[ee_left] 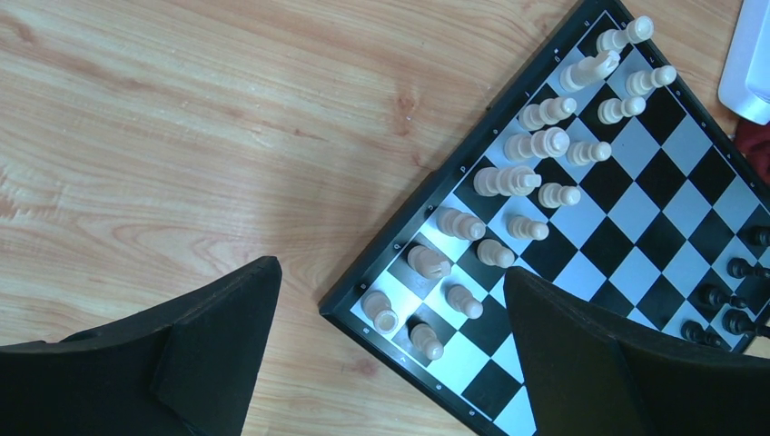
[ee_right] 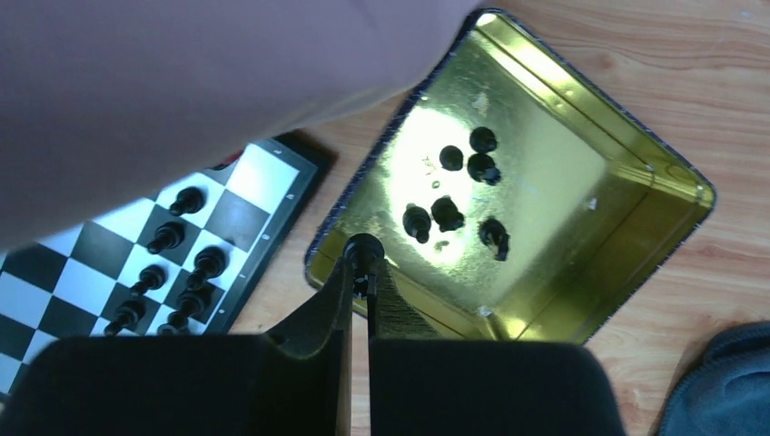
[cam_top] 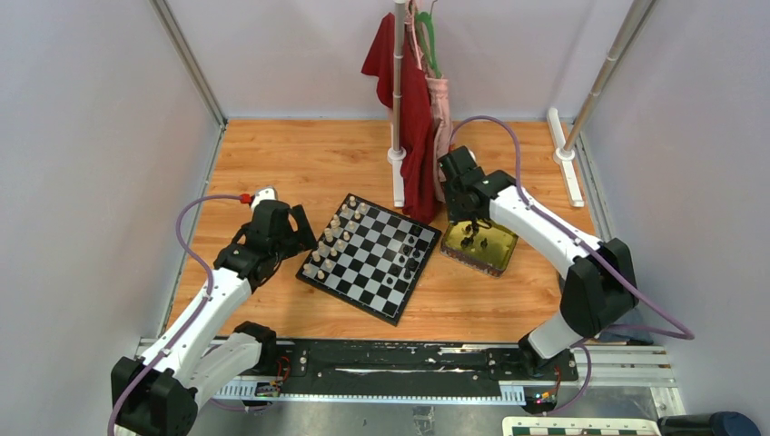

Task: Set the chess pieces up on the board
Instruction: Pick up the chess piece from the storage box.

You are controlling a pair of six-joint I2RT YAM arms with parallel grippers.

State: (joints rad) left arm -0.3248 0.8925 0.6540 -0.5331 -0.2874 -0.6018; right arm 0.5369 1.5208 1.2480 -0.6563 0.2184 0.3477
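The right end effector (ee_right: 360, 277) is closed on one black chess piece (ee_right: 363, 247), pinched at the fingertips. Its long axis appears to run in line with the fingers. The grip sits over the near wall of the gold tin tray (ee_right: 676, 195), where six loose black pieces (ee_right: 447, 213) remain. The board (ee_right: 263, 182) lies just beside the tray, to the robot's left, with its black ranks nearest. The right arm is nearer. The left end effector (ee_left: 390, 341) hangs fully open over the board's opposite edge, holding nothing.

The tray (ee_right: 563, 209) is shiny gold metal, the board (ee_left: 654, 245) smooth, the table (ee_left: 182, 136) grained wood.
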